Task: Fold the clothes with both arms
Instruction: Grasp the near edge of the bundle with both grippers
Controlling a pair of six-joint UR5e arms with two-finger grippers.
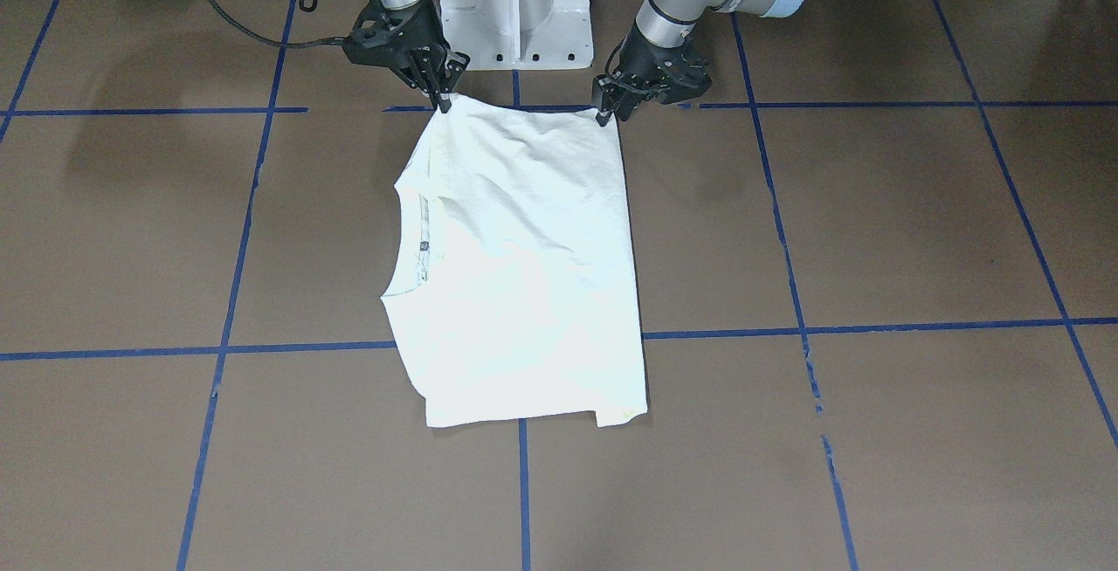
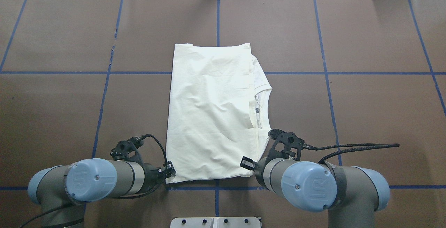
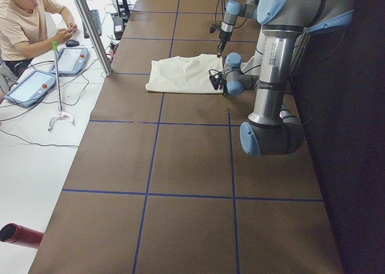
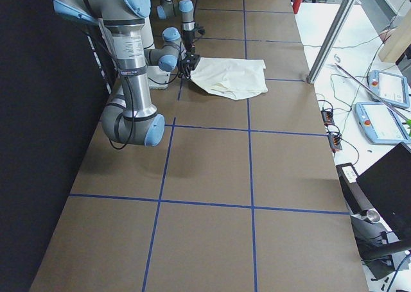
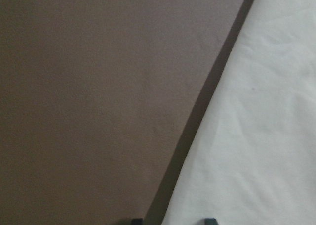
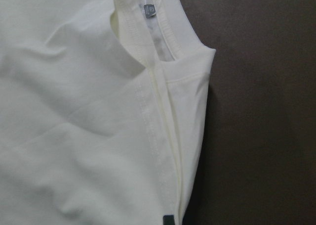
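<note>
Left gripper (image 2: 169,174), fingers spread, straddles the near-left corner of the T-shirt (image 2: 209,116), which lies folded, plain side up, on the table (image 2: 69,116); right gripper (image 2: 248,162) appears pinched on the near-right corner. Likely step: grasping for the next fold. The left must close before both lift together.

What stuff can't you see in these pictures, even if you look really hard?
Shirt: only plain cloth and part of the collar face up; its underside and sleeves are hidden.
Collar label: too small and blurry to read.
Left fingers and right fingers: cut off by the wrist views' bottom edges, so their grip is unclear.
Person, left side view: head partly cut by the top edge.
</note>
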